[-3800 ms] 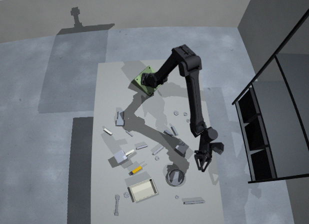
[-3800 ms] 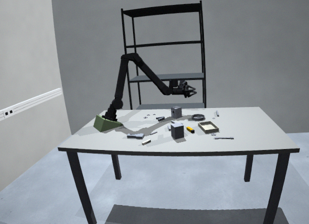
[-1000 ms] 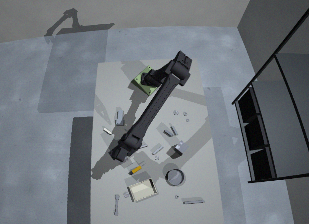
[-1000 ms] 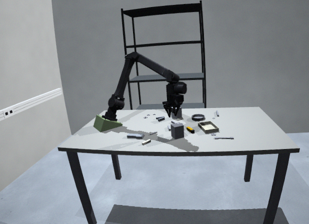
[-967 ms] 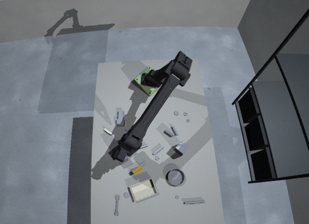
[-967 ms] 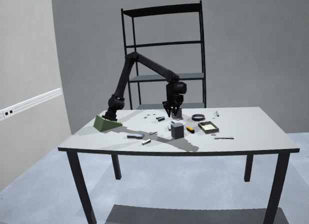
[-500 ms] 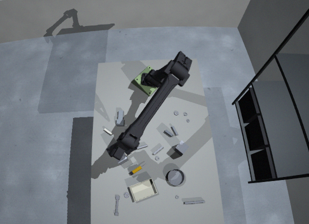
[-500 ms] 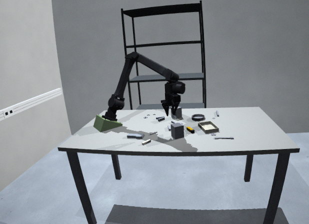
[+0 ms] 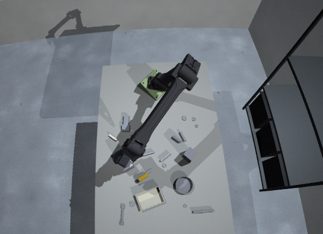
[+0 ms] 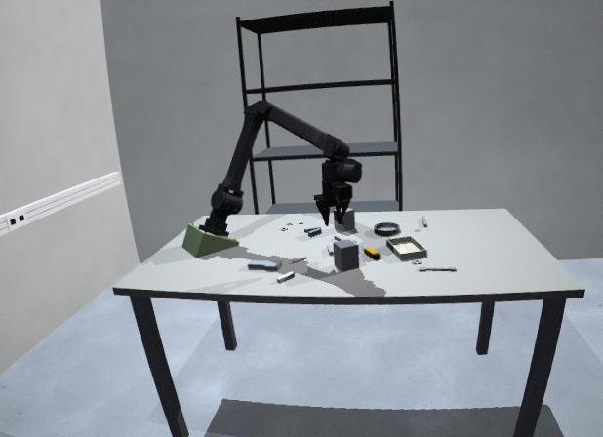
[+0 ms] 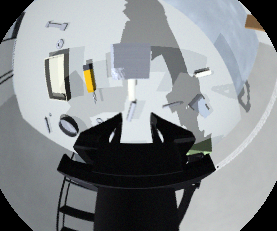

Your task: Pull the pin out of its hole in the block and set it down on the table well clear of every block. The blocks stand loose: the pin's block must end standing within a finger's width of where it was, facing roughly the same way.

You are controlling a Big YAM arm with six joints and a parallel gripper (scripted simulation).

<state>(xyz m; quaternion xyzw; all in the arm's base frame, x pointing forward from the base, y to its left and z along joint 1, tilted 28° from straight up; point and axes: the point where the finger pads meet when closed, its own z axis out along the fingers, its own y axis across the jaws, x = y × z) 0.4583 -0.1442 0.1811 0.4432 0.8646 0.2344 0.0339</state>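
A grey block (image 10: 346, 255) stands near the table's front middle; it also shows in the wrist view (image 11: 132, 61). A pale pin (image 11: 132, 97) runs from the block's near edge toward the gap between my fingers. In the top view a bit of the pin shows beside my wrist, and the arm hides the block. My gripper (image 10: 331, 219) hovers above the block, partly open, with nothing between the fingers. It also shows in the wrist view (image 11: 136, 127).
A second grey block (image 9: 189, 154) stands to the right. A yellow tool (image 9: 142, 177), a shallow tray (image 9: 149, 198) and a round dish (image 9: 182, 185) lie nearby. Small bars and washers are scattered around. The arm's green base (image 9: 152, 84) is at the far end.
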